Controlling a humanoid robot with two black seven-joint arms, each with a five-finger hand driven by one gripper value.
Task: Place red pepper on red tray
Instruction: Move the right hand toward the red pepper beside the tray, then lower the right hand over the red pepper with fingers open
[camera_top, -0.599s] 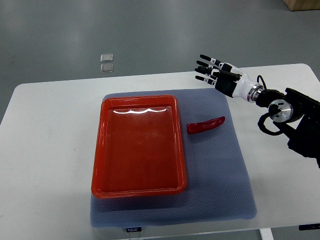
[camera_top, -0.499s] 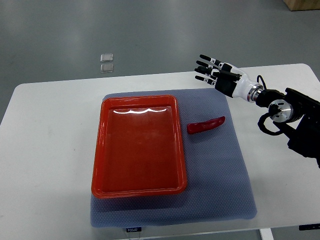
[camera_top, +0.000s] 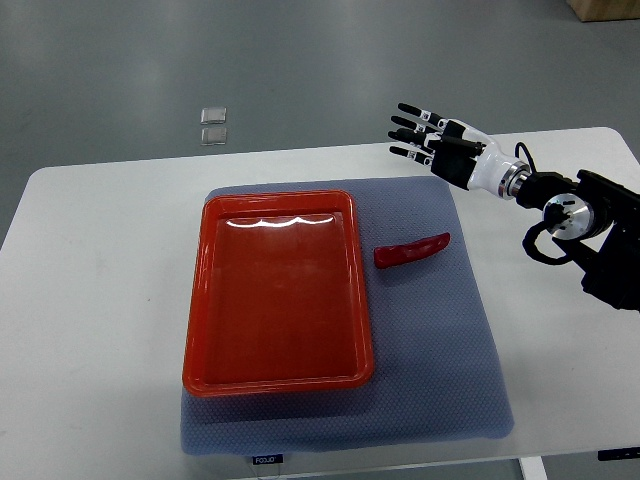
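The red tray (camera_top: 275, 290) sits on the left side of the gray mat (camera_top: 450, 350), the red pepper (camera_top: 411, 249) lies just beside its right edge, and my right hand (camera_top: 437, 143), fingers spread and holding nothing, hovers above the mat's far right corner, so I should come down slowly over the pepper's middle.

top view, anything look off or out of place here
Nothing stands out. The red pepper lies intact on the grey mat beside the empty red tray; the right hand is open above the table.
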